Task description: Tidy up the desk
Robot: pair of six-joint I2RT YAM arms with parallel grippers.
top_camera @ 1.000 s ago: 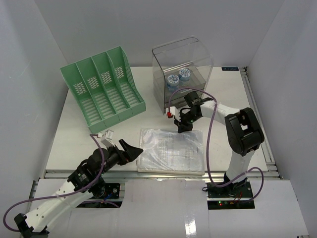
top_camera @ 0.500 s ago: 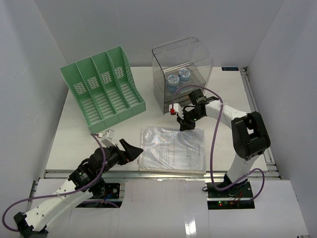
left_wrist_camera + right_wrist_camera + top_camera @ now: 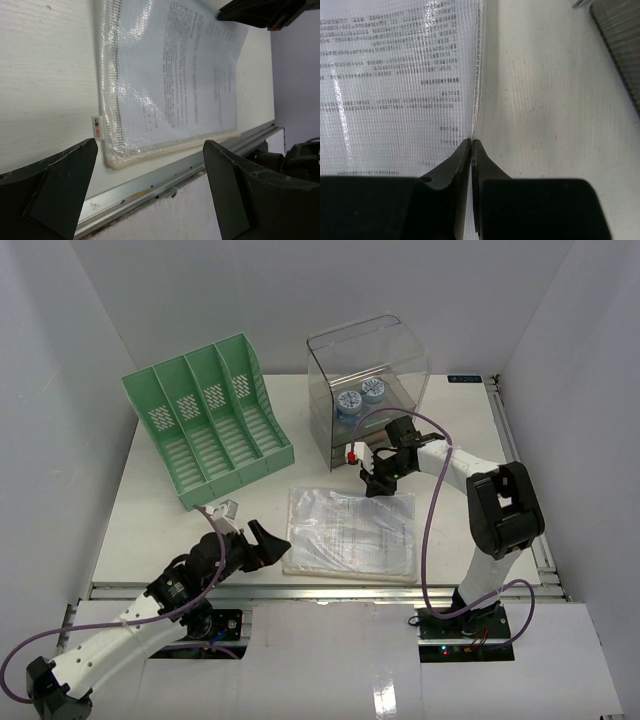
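Observation:
A clear mesh document pouch [image 3: 350, 530] with printed pages inside lies on the white desk [image 3: 150, 510] near its front rail [image 3: 320, 588]. My right gripper [image 3: 378, 485] is shut on the pouch's far edge. In the right wrist view the jaws [image 3: 471, 142] pinch the pouch's rim [image 3: 395, 90] over the desk [image 3: 545, 100]. My left gripper [image 3: 275, 543] is open and empty, just left of the pouch's near left corner. In the left wrist view its fingers [image 3: 150, 150] straddle the pouch's corner [image 3: 165, 85] without touching it.
A green slotted file rack [image 3: 210, 420] stands at the back left. A clear plastic box [image 3: 370, 390] with two blue-lidded containers [image 3: 360, 397] stands at the back centre, just behind my right gripper. A dark ribbed edge [image 3: 620, 45] shows in the right wrist view.
My right gripper has moved back with the pouch's far edge, and the pouch has slid slightly back. My left gripper has shifted a little toward the pouch's corner.

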